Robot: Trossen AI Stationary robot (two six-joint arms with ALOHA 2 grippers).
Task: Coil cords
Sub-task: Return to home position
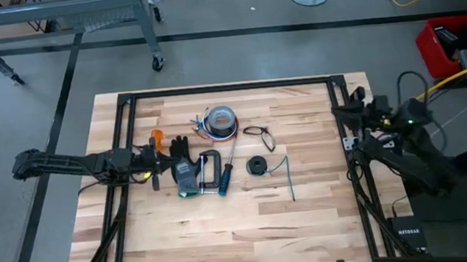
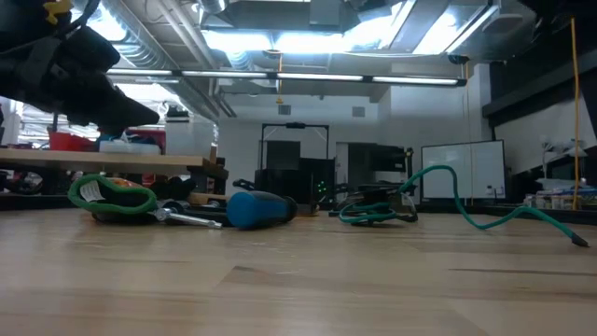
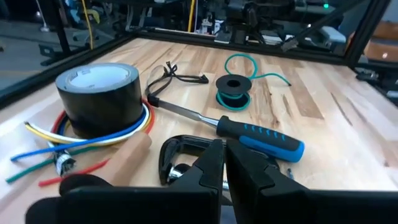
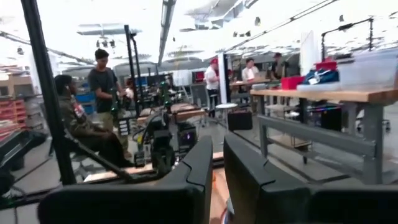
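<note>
A teal cord (image 1: 260, 166) lies partly wound into a small coil mid-table, its loose tail (image 1: 290, 184) trailing toward the near edge; it also shows in the left wrist view (image 3: 234, 91) and the low view (image 2: 373, 213). A pair of black-framed glasses (image 1: 258, 134) lies beyond it (image 3: 177, 78). My left gripper (image 1: 183, 164) hovers shut above a work glove beside a black C-clamp (image 3: 180, 163), touching nothing. My right gripper (image 1: 356, 112) is drawn back at the table's right edge; it points out into the room, and its fingers (image 4: 199, 168) stand a narrow gap apart with nothing between them.
A black tape roll (image 1: 220, 122) sits on coloured wires (image 3: 62, 146) at the far middle. A blue-handled screwdriver (image 1: 223, 177) lies beside the clamp, with a green-rimmed object (image 2: 112, 196) left of it. Bare wood (image 1: 252, 232) spans the near half. People show beyond the table (image 4: 102, 81).
</note>
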